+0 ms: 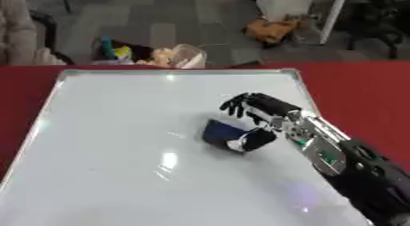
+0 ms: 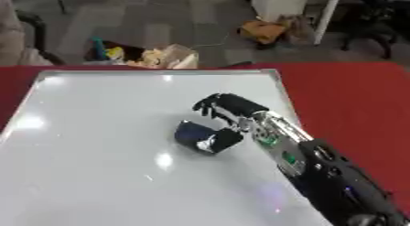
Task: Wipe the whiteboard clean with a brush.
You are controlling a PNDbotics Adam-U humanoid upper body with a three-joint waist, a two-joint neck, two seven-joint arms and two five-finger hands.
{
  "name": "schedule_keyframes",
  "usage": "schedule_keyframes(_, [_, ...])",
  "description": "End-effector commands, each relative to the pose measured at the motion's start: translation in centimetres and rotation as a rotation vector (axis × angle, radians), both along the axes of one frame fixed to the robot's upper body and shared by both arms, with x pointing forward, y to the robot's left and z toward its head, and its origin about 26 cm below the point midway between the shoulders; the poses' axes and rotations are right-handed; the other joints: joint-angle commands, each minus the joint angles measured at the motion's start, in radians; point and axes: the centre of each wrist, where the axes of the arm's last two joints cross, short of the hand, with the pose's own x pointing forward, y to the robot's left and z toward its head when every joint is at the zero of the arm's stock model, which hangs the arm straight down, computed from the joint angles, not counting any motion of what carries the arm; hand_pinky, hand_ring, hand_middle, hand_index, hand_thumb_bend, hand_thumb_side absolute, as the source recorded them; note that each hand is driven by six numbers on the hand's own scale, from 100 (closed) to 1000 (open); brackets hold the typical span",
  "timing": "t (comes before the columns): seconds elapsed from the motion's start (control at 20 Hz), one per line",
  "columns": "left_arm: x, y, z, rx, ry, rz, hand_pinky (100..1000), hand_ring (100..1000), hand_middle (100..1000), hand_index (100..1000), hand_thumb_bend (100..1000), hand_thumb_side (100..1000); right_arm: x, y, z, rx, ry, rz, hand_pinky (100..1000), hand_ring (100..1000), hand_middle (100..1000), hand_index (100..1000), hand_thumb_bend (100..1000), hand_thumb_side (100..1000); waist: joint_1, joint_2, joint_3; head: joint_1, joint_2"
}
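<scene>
A large whiteboard [image 1: 120,142] lies flat on a red counter [image 1: 360,88], its silver frame running along the far and right edges. The white surface looks bare of marks; only glare spots from the lights show on it.

The robot's right hand [image 1: 260,111] comes in from the lower right, the black and silver arm [image 1: 344,161] crossing the board's right side. The hand sits over the right-centre of the board. Its fingers [image 1: 236,104] are curled downward at the far side, and the thumb [image 1: 258,139] bends in from the near side — between them sits the brush [image 1: 220,132], a dark blue block resting on the board. The thumb touches the brush's right end, where a pale patch shows. The curled fingers stand just beyond the brush's far edge; a gap shows between them and it, so the hand does not have the block in its grasp.

The brush lies a little right of the board's middle, well apart from the frame on every side, tilted slightly against the board's edges.

The left hand shows in neither view.

Beyond the counter is a grey floor — a heap of coloured things [image 1: 148,53] lies there near the board's far edge, and an orange-brown bundle [image 1: 272,30] sits farther back beside a white post [image 1: 332,17].
</scene>
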Motion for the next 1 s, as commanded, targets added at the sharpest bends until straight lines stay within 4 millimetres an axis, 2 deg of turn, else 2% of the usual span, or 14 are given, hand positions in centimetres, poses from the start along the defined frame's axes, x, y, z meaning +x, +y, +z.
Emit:
schedule_keyframes(0.05, [-0.1, 0.3, 0.8, 0.016, -0.022, 0.001, 502, 640, 621, 728, 743, 853, 0.3, -0.1, 0.2, -0.025, -0.002, 0.002, 354, 645, 681, 871, 392, 455, 0.004, -0.012, 0.004, -0.002, -0.001])
schedule_keyframes(0.55, [-0.1, 0.2, 0.8, 0.017, -0.023, -0.003, 502, 640, 621, 729, 741, 855, 0.9, 0.0, 0.2, -0.027, -0.021, -0.006, 333, 617, 664, 863, 344, 430, -0.001, -0.003, 0.018, -0.007, -0.006])
schedule_keyframes(0.7, [-0.1, 0.1, 0.9, 0.017, -0.026, -0.005, 502, 641, 621, 729, 742, 855, 1.1, 0.0, 0.2, -0.023, -0.028, -0.009, 296, 576, 635, 845, 290, 391, -0.003, 0.001, 0.027, -0.012, -0.009])
schedule_keyframes(1.0, [0.0, 0.1, 1.0, 0.015, -0.028, -0.007, 503, 641, 621, 729, 741, 855, 1.4, 0.1, -0.2, -0.024, -0.026, -0.018, 282, 559, 630, 840, 223, 358, -0.006, 0.008, 0.042, -0.02, -0.015])
